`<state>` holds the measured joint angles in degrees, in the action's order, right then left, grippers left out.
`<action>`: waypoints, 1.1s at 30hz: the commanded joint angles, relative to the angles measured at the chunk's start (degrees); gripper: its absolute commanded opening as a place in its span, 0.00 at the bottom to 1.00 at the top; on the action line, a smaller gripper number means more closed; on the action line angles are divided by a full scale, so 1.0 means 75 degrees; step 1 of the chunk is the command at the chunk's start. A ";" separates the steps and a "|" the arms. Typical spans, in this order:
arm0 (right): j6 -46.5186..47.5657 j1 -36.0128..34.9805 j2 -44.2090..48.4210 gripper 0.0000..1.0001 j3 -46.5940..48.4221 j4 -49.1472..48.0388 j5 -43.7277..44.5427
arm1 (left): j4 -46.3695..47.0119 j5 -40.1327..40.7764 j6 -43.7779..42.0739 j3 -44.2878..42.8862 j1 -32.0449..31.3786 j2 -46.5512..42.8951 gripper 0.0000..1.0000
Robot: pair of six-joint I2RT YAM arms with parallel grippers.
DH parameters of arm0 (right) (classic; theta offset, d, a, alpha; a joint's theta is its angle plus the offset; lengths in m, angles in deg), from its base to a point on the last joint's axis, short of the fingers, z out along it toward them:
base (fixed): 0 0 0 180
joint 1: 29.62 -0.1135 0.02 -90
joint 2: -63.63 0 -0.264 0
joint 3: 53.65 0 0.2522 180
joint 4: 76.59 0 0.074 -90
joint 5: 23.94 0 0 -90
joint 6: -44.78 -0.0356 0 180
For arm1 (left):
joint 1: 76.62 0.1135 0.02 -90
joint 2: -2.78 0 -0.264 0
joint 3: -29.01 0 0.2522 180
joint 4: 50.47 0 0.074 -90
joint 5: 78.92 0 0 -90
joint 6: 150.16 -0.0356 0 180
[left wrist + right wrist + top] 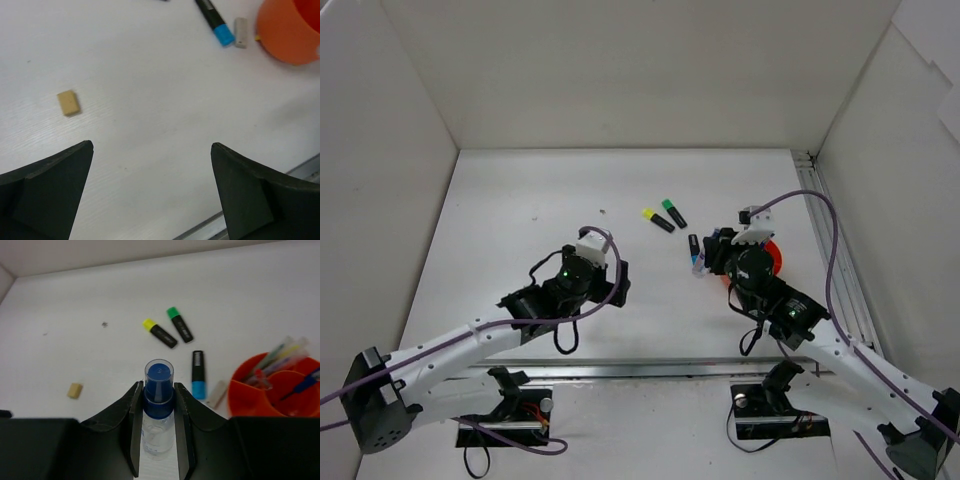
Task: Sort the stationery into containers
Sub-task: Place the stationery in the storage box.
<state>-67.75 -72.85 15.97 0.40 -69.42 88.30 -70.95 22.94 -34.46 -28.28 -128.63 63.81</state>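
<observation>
- The right gripper (159,390) is clamped on a clear plastic tube with a dark blue cap (159,374). Its jaws pinch the blue collar just under the cap, and the tube looks roughly upright between them. That hold would probably suit lowering it base first into a compartment. Its base is clear of the table.
- The round orange-red plastic pot with inner dividers (241,399) sits near the jaws, to their right. It already holds several thin pens (280,352), which lean against its walls.
- Just right of the held tube and ahead of the fingertips lies a black highlighter with a blue cap (198,374). A short pale strip (217,393) lies just beside that cap, between it and the pot.
- Further ahead lie a black highlighter with a yellow cap (160,333) and a black highlighter with a green cap (180,324), side by side and unsorted.
- The left gripper (152,146) has its jaws wide apart and holds nothing over the white table (160,75). A small tan block (68,102) lies ahead and to its left, and is likely its next pick.
</observation>
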 commanded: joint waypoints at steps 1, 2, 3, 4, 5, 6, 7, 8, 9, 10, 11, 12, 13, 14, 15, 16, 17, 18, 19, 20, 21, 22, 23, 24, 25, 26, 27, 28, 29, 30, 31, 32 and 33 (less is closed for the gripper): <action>0.0928 -0.0014 0.0132 0.00 -0.0098 0.0046 0.2246 | -0.0638 0.0295 0.0629 0.0096 0.0698 -0.0438 1.00; 0.1184 -0.0014 0.0051 0.00 -0.0099 0.0035 0.2412 | -0.0697 0.0143 0.0687 0.0097 0.0874 -0.0474 1.00; 0.1256 -0.0014 -0.0008 0.00 -0.0076 0.0047 0.2622 | -0.0767 0.0049 0.0746 0.0108 0.1050 -0.0509 1.00; 0.1385 -0.0003 -0.0078 0.00 -0.0041 -0.0023 0.2787 | -0.0872 -0.0068 0.0735 0.0108 0.1411 -0.0498 1.00; 0.1746 -0.0003 -0.0218 0.00 -0.0064 -0.0198 0.2881 | -0.0920 -0.0243 0.0769 0.0097 0.1601 -0.0474 1.00; 0.1900 -0.0003 -0.0312 0.00 -0.0110 -0.0408 0.3033 | -0.0920 -0.0384 0.0804 0.0097 0.1800 -0.0404 1.00; 0.2064 0.0021 -0.0406 0.00 -0.0180 -0.0724 0.3244 | -0.0909 -0.0536 0.0816 0.0085 0.2196 -0.0346 1.00; 0.2298 0.0009 -0.0616 0.00 -0.0193 -0.0854 0.3327 | -0.0909 -0.0735 0.0851 0.0073 0.2374 -0.0275 1.00; 0.2358 0.0021 -0.0699 0.00 -0.0239 -0.0995 0.3490 | -0.0909 -0.0853 0.0898 0.0062 0.2538 -0.0112 1.00; 0.2509 0.0021 -0.0758 0.00 -0.0309 -0.1263 0.3747 | -0.0874 -0.0982 0.0922 0.0038 0.2691 -0.0030 1.00; 0.2569 0.0009 -0.0852 0.00 -0.0368 -0.1405 0.3854 | -0.0862 -0.1181 0.0910 0.0027 0.2936 0.0169 1.00; 0.2616 0.0067 -0.0864 0.00 -0.0415 -0.1534 0.3959 | -0.0827 -0.1287 0.0910 0.0026 0.3043 0.0240 1.00; 0.2779 0.0126 -0.0853 0.00 -0.0555 -0.1860 0.3937 | -0.0745 -0.1381 0.0841 0.0015 0.3125 0.0322 1.00; 0.2850 0.0184 -0.0829 0.00 -0.0626 -0.2038 0.3844 | -0.0686 -0.1486 0.0817 0.0003 0.3195 0.0404 1.00; 0.2886 0.0359 -0.0829 0.00 -0.0696 -0.2190 0.3716 | -0.0628 -0.1731 0.0770 -0.0009 0.3301 0.0521 1.00; 0.2886 0.0442 -0.0806 0.00 -0.0813 -0.2389 0.3564 | -0.0569 -0.1768 0.0735 -0.0055 0.3302 0.0592 1.00; 0.2921 0.0489 -0.0829 0.00 -0.0860 -0.2495 0.3504 | -0.0534 -0.1757 0.0711 -0.0102 0.3371 0.0639 1.00; 0.2933 0.0571 -0.0829 0.00 -0.0896 -0.2682 0.3469 | -0.0534 -0.1757 0.0699 -0.0137 0.3372 0.0755 1.00; 0.3153 0.0606 -0.0829 0.00 -0.0977 -0.2777 0.3410 | -0.0487 -0.1757 0.0711 -0.0196 0.3442 0.0803 1.00; 0.3179 0.0641 -0.0852 0.00 -0.1024 -0.2859 0.3387 | -0.0417 -0.1815 0.0688 -0.0196 0.3442 0.0827 1.00; 0.3191 0.0723 -0.0864 0.00 -0.1118 -0.3022 0.3363 | -0.0358 -0.1862 0.0664 -0.0208 0.3442 0.0931 1.00; 0.3202 0.0747 -0.0876 0.00 -0.1200 -0.3140 0.3258 | -0.0242 -0.1897 0.0653 -0.0196 0.3442 0.0979 1.00; 0.3202 0.0817 -0.0876 0.00 -0.1305 -0.3280 0.3176 | -0.0194 -0.1990 0.0641 -0.0219 0.3524 0.1037 1.00; 0.3191 0.0899 -0.0888 0.00 -0.1399 -0.3537 0.3071 | -0.0159 -0.2026 0.0617 -0.0231 0.3524 0.1177 1.00; 0.3133 0.0946 -0.0888 0.00 -0.1551 -0.3644 0.2861 | -0.0124 -0.2096 0.0606 -0.0266 0.3594 0.1236 1.00; 0.3109 0.0981 -0.0876 0.00 -0.1587 -0.3714 0.2720 | -0.0123 -0.2166 0.0594 -0.0313 0.3595 0.1388 1.00; 0.3074 0.1075 -0.0888 0.00 -0.1680 -0.3831 0.2591 | -0.0100 -0.2202 0.0582 -0.0360 0.3595 0.1459 1.00; 0.3039 0.1099 -0.0888 0.00 -0.1727 -0.3925 0.2473 | -0.0077 -0.2225 0.0594 -0.0384 0.3664 0.1529 1.00; 0.3038 0.1157 -0.0899 0.00 -0.1786 -0.4007 0.2414 | -0.0077 -0.2272 0.0582 -0.0407 0.3665 0.1669 1.00; 0.3038 0.1181 -0.0923 0.00 -0.1833 -0.4194 0.2367 | -0.0053 -0.2319 0.0571 -0.0419 0.3665 0.1717 1.00; 0.3038 0.1193 -0.0946 0.00 -0.1915 -0.4230 0.2286 | -0.0007 -0.2331 0.0559 -0.0431 0.3735 0.1775 1.00; 0.3038 0.1216 -0.0969 0.00 -0.1939 -0.4242 0.2250 | 0.0029 -0.2401 0.0559 -0.0442 0.3735 0.1811 1.00; 0.3038 0.1204 -0.1004 0.00 -0.1997 -0.4289 0.2250 | 0.0064 -0.2436 0.0547 -0.0442 0.3735 0.1892 1.00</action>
<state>-44.95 -64.13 9.02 -14.53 -93.05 106.09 -73.95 6.35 -29.57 -28.24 -101.24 78.00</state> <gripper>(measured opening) 0.236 0.996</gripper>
